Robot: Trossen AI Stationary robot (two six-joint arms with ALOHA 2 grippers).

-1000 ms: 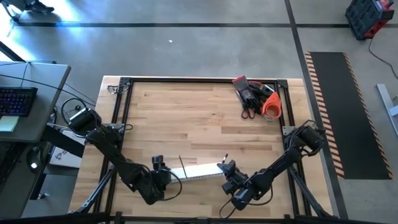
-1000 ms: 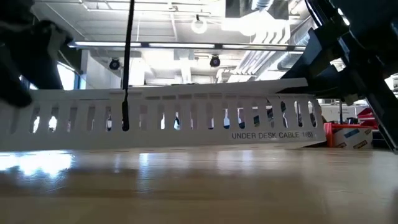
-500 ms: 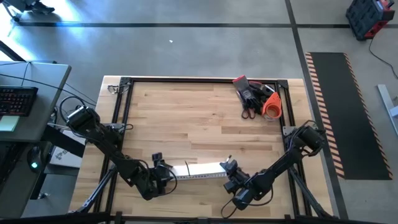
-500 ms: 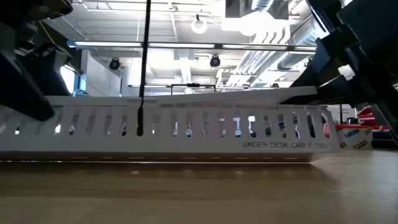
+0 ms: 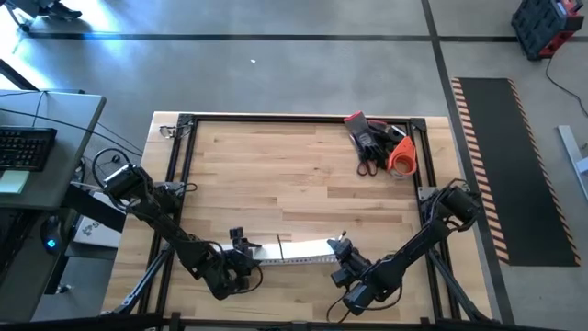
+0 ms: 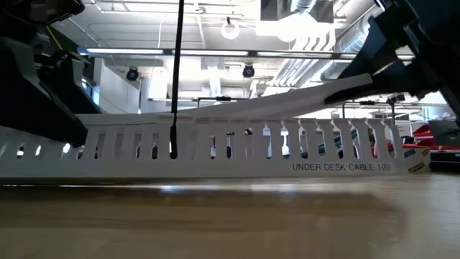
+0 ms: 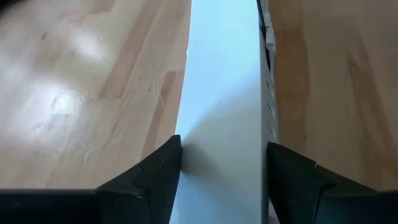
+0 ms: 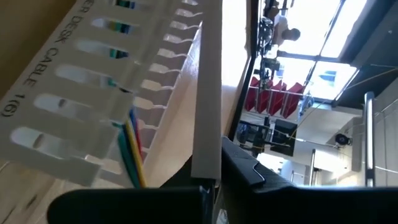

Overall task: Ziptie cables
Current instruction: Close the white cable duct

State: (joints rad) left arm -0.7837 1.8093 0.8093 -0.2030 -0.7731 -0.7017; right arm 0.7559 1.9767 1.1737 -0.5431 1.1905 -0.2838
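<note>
A long white slotted channel (image 5: 299, 250) lies on the wooden table near its front edge, printed "UNDER DESK CABLE". Thin coloured cables (image 8: 129, 146) show inside it through the slots. A black ziptie (image 6: 175, 72) stands upright with its lower end stuck in one slot. My left gripper (image 7: 224, 168) is low at the channel's left end, open, with one finger on each side of it. My right gripper (image 8: 211, 180) is at the channel's right end, shut on the flat white lid (image 6: 302, 104). My left gripper straddles the channel's left end (image 7: 217, 155) across its width, slanting down along the channel. Its fingers (image 7: 163, 171) stand right at the channel's two sides; I cannot tell whether they touch. My right gripper pinches the lid's right end (image 8: 207, 155) between its two fingers, coming from the table's right along the strip. That end (image 6: 359, 80) is raised off the channel, and the lid slopes down leftward onto the channel top.
A heap of red, black and orange tools (image 5: 378, 144) lies at the table's far right corner. A black frame (image 5: 303, 119) runs along the table's edges. The wood between the channel and the far edge is bare.
My left gripper has sunk toward the table at the channel's left end. The lid's right end has risen off the channel in my right gripper, while the channel has settled flat on the table and slid a little toward the right.
</note>
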